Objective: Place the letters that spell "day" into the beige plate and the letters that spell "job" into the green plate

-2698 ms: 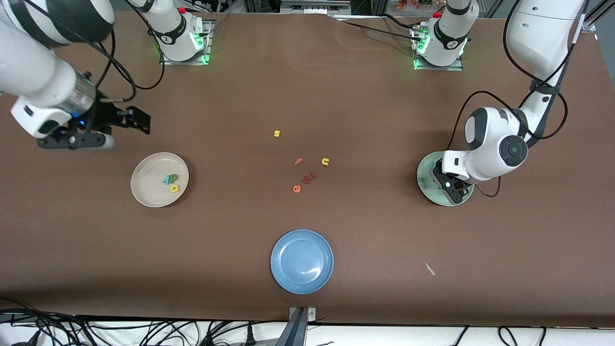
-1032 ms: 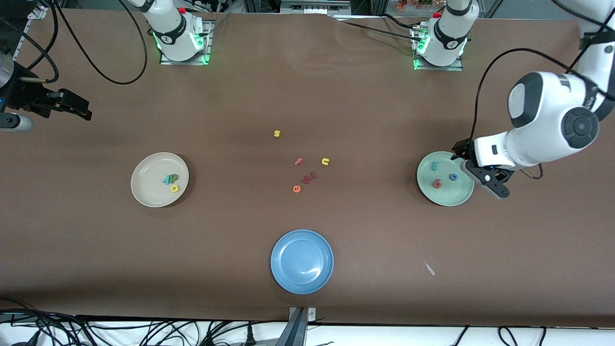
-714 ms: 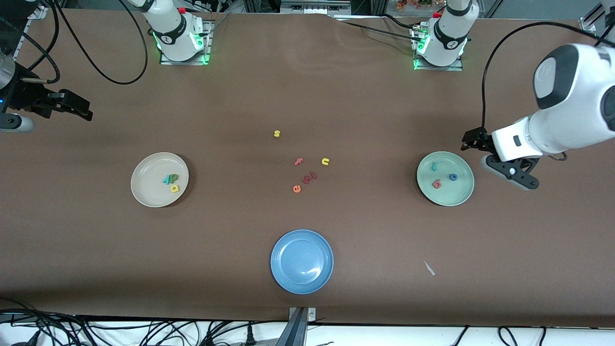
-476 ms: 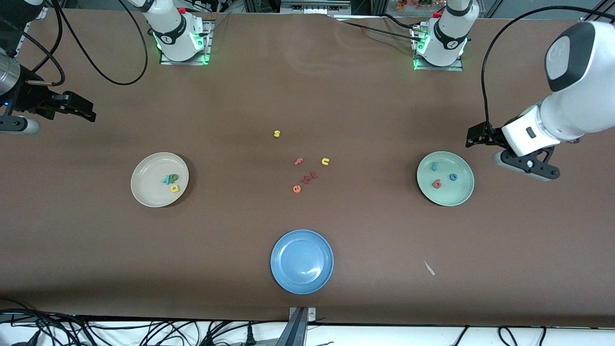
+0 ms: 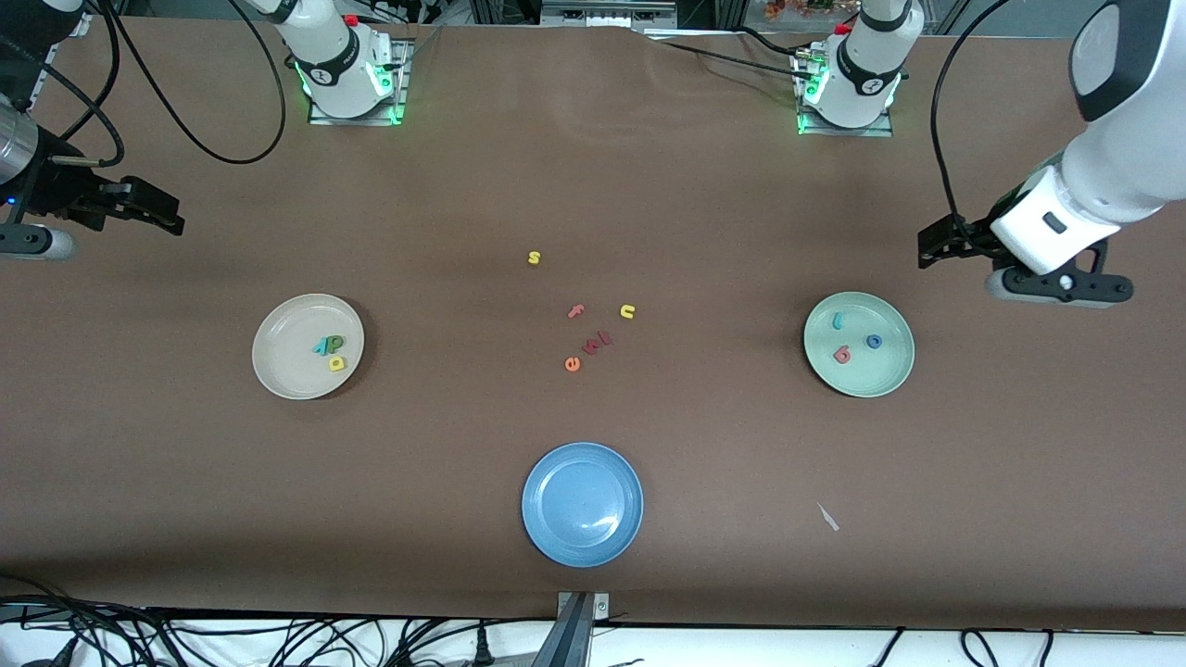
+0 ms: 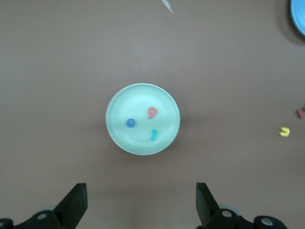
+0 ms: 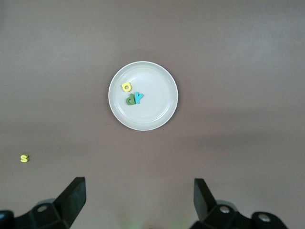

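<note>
The beige plate (image 5: 283,361) holds a green "d" (image 5: 332,345), a teal "y" (image 5: 321,347) and a yellow "a" (image 5: 336,363). In the green plate (image 5: 880,375) lie a teal "j" (image 5: 838,320), a blue "o" (image 5: 874,342) and a red "b" (image 5: 842,354). My left gripper (image 5: 931,248) hangs open and empty over bare table near the green plate (image 6: 138,98), toward the left arm's end. The right gripper (image 5: 169,215) is open and empty too, high over its own end of the table, looking down on the beige plate (image 7: 152,78).
A blue plate (image 5: 556,528) sits near the front edge. Loose letters lie mid-table: yellow "s" (image 5: 534,257), pink "f" (image 5: 576,311), yellow "u" (image 5: 627,311), orange "e" (image 5: 573,364), dark red pieces (image 5: 599,343). A white scrap (image 5: 827,517) lies nearer the camera than the green plate.
My left gripper lifted off the green plate and pulled back toward its end of the table, uncovering the three letters. The right arm drew off to its end earlier and now waits.
</note>
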### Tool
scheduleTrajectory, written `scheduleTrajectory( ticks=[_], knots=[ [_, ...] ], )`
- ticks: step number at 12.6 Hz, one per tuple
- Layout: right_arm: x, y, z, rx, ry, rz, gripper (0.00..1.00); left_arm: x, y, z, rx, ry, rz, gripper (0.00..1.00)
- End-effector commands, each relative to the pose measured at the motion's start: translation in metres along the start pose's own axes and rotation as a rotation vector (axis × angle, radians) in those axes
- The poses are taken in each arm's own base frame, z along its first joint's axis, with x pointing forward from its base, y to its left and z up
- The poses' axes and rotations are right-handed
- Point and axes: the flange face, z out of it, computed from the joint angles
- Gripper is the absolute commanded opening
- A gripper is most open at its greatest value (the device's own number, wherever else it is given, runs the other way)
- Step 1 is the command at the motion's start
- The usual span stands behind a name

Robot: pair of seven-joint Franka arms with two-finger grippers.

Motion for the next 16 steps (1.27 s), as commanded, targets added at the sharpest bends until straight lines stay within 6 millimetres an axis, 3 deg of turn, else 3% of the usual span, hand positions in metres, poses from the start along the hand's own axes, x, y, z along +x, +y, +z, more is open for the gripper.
scheduleTrajectory(
  ticks=[1,3,4,7,9,12,16],
  knots=[
    [-0.001,0.002,-0.002,-0.006,-0.006,-0.008,1.00,-0.012,-0.044,-0.027,0.009,0.038,-0.070,1.00],
    [-0.001,0.002,-0.002,-0.006,-0.006,-0.008,1.00,-0.021,-0.036,-0.039,0.018,0.054,-0.127,1.00],
    [-0.001,0.003,-0.002,-0.006,-0.006,-0.009,1.00,-0.024,-0.021,-0.043,0.027,0.046,-0.128,1.00],
    [-0.001,0.003,-0.001,-0.006,-0.006,-0.009,1.00,-0.021,-0.022,-0.069,0.020,0.013,-0.137,1.00],
    [-0.001,0.003,-0.001,-0.004,-0.006,-0.011,1.00,-0.020,-0.017,-0.069,0.012,0.014,-0.127,1.00],
    [-0.001,0.003,-0.001,-0.006,-0.007,-0.014,1.00,-0.021,0.006,-0.069,0.018,0.017,-0.161,1.00],
    [-0.001,0.003,-0.001,-0.004,-0.007,-0.014,1.00,-0.017,0.004,-0.063,0.027,0.009,-0.115,1.00]
  ],
)
